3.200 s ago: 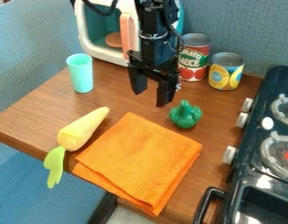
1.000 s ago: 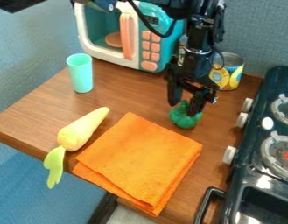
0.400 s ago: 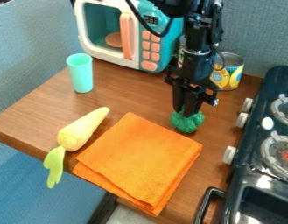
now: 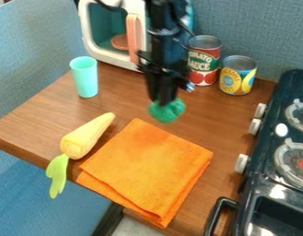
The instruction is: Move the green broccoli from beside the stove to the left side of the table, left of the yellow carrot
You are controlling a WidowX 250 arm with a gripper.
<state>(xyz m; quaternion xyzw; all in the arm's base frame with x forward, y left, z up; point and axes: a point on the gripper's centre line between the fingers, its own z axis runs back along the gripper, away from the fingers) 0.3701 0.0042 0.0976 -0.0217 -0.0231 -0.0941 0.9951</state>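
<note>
The green toy broccoli was held by the black gripper, with the fingers clamped on it. It had been carried away from the side of the stove, to beyond the orange cloth. Two cans with printed labels were both seen again. One cup and one yellow toy root were also counted.

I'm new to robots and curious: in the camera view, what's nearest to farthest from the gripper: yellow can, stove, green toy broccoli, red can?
1. Green toy broccoli: held in the gripper.
2. Red can: behind, to the picture's right.
3. Yellow can: just right of that.
4. Stove: at the right edge.
</note>
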